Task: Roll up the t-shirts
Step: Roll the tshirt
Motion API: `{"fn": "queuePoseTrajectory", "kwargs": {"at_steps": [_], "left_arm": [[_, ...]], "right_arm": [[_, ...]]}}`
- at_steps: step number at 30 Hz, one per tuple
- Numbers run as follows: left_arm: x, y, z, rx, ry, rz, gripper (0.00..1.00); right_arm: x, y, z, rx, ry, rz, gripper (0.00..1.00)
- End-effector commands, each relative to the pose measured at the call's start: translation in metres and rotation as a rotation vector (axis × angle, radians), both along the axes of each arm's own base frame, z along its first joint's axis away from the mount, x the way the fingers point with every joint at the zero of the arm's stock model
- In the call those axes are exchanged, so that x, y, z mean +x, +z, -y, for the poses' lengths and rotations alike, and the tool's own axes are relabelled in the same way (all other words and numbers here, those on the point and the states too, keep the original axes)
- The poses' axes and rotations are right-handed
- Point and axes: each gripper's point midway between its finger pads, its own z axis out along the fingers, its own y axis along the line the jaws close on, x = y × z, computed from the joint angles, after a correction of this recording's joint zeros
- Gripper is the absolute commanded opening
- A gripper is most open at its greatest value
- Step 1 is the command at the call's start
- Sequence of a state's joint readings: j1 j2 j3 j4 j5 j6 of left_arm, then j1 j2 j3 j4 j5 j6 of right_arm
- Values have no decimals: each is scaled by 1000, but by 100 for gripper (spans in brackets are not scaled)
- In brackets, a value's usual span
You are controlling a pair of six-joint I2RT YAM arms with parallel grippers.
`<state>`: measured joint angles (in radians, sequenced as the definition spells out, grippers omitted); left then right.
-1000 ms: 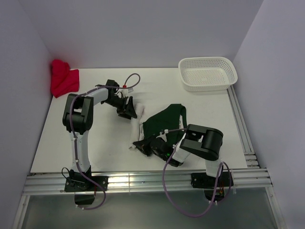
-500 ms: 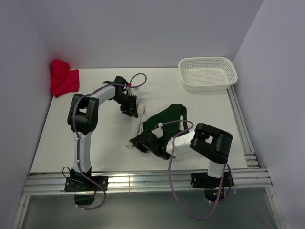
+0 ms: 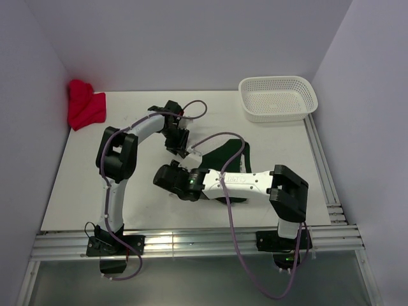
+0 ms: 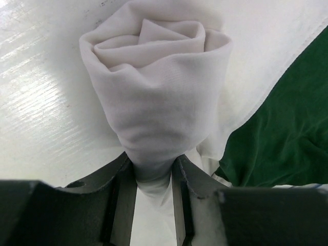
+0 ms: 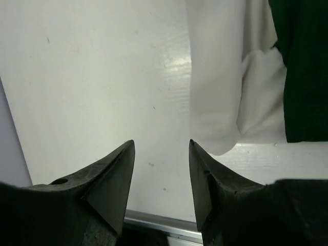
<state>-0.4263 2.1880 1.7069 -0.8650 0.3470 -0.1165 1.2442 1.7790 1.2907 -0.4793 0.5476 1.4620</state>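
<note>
The off-white t-shirt (image 4: 154,92) is only partly rolled into a tube, and its spiral end faces the left wrist camera. My left gripper (image 4: 154,171) is shut on the roll's narrow end, both fingers pressed into the cloth. In the top view that gripper (image 3: 180,145) sits at the roll's far end, and my right arm covers most of the roll. My right gripper (image 5: 161,148) is open over bare table with nothing between its fingers; the roll's near end (image 5: 212,92) lies just right of it. The dark green t-shirt (image 3: 222,159) lies crumpled right of the roll, partly under my right arm.
A white mesh basket (image 3: 278,97) stands at the back right. A red cloth (image 3: 85,105) is bunched in the back left corner. Metal rails run along the near edge (image 3: 191,241) and the right edge (image 3: 322,166) of the table.
My right gripper has opened, let go of the roll's near end and swung left. My left gripper has closed on the roll's far end and shifted slightly right.
</note>
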Motion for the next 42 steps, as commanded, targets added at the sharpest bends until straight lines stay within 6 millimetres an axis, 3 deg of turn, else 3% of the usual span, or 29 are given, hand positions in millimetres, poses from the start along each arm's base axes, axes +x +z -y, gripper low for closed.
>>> {"fn": "queuePoseTrajectory", "kwargs": {"at_steps": [1,5,10,16,24,36,42], "left_arm": [[5,0,-16,112,-11,44,35],[2,-2,-15,127,-17,43,35],[3,-4,-17,150,-15,41,36],[1,-6,-20,184,-16,33,36],[0,-8,-19,201,-19,18,36],[0,-11,-17,220,-32,9,38],[1,-3,-11,194,-61,10,51]], "right_arm": [[13,-2,38,-270,-13,71,54],[36,1,33,-321,-22,91,50],[64,-11,23,-390,-20,108,48],[90,-9,28,-499,-64,120,48],[95,-21,29,-566,-48,107,49],[89,-67,25,-616,-4,34,51],[83,-80,24,-598,15,5,50]]}}
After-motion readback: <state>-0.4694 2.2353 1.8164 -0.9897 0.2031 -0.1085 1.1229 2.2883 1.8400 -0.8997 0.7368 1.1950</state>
